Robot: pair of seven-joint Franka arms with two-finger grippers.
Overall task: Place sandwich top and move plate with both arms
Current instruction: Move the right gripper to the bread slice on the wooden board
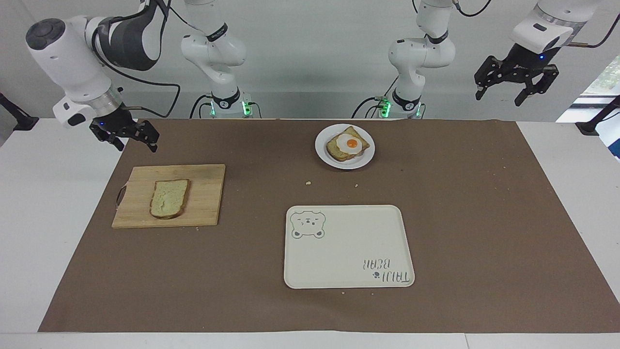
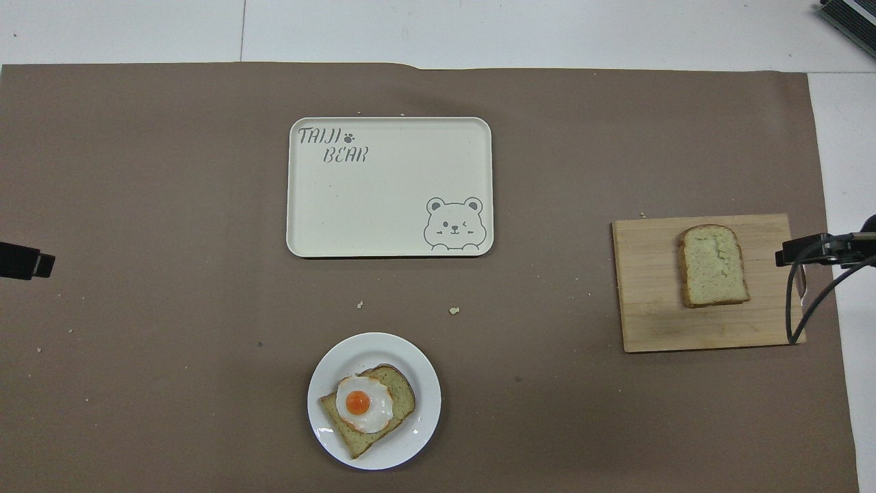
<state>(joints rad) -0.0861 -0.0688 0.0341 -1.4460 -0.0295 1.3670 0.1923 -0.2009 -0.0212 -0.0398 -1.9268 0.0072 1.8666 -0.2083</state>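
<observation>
The sandwich top [image 1: 169, 198] [image 2: 714, 265] lies flat on a wooden cutting board [image 1: 208, 213] [image 2: 650, 315] toward the right arm's end of the worktop [image 1: 557, 155], with nothing touching it. The board rests on a brown paper sheet [image 1: 460, 203] [image 2: 137, 205] that covers most of the worktop. The plate [image 1: 322, 150] [image 2: 321, 424] sits on the same sheet close to the worktop edge nearest the robots, about midway between the two arm bases; it carries a darker toast slice [image 1: 335, 151] [image 2: 397, 400] topped with a fried egg [image 1: 349, 143] [image 2: 364, 402]. Farther from the robots than the plate lies a cream rectangular tray [image 1: 339, 252] [image 2: 383, 205] with a bear drawing and nothing on it. A few crumbs [image 1: 308, 183] [image 2: 453, 311] lie on the paper between plate and tray. The right gripper [image 1: 134, 144] hangs in the air over the side of the paper sheet at the right arm's end, clear of the board and the bread, its fingers released and holding nothing. The left gripper [image 1: 499, 97] hovers high over the left arm's end of the worktop, well apart from every object, its fingers likewise spread apart and empty.
</observation>
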